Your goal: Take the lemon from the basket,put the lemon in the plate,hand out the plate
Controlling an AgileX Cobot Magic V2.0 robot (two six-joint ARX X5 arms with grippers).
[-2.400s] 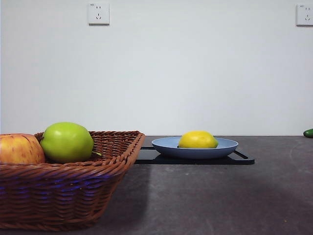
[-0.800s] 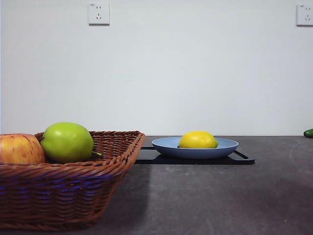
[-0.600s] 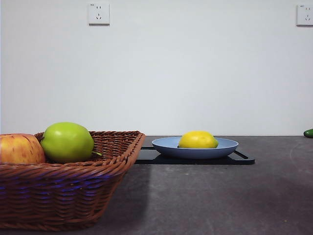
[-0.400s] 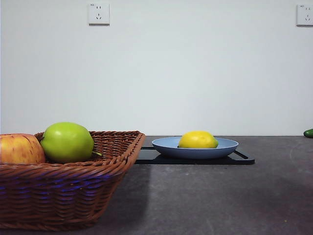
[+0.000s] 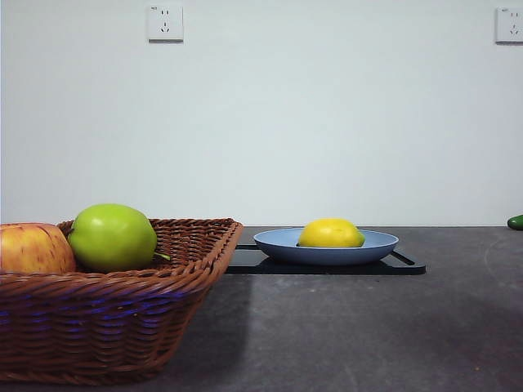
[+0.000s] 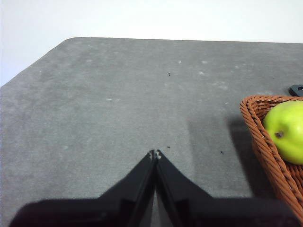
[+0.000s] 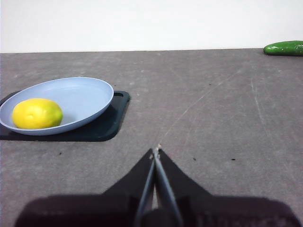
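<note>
The yellow lemon lies in the blue plate, which rests on a flat black tray at mid-table. Both show in the right wrist view, lemon in plate. The brown wicker basket stands near left and holds a green apple and a red-yellow apple. My right gripper is shut and empty, apart from the plate, over bare table. My left gripper is shut and empty, beside the basket. Neither arm shows in the front view.
A green cucumber-like vegetable lies at the table's far edge, also at the right edge of the front view. The grey table spreads in front of the tray. Wall sockets are on the wall behind.
</note>
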